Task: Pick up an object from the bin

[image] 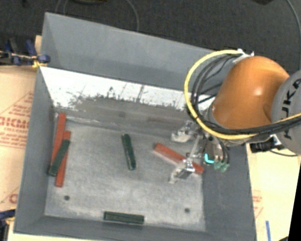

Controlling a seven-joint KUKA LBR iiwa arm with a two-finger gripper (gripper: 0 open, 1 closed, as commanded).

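My gripper point(184, 170) hangs low over the right part of the bin floor, under the arm's orange cover. It is right at the near end of a flat red bar point(164, 150), which lies slanted from upper left to lower right; the bar's right end passes beneath the gripper. A dark green bar point(129, 152) lies tilted on the floor to the left of the gripper, apart from it.
Along the left wall lie a long red bar point(60, 129), a dark green bar point(58, 158) and another red bar point(60, 175), side by side. A dark green bar point(123, 218) rests against the front wall.
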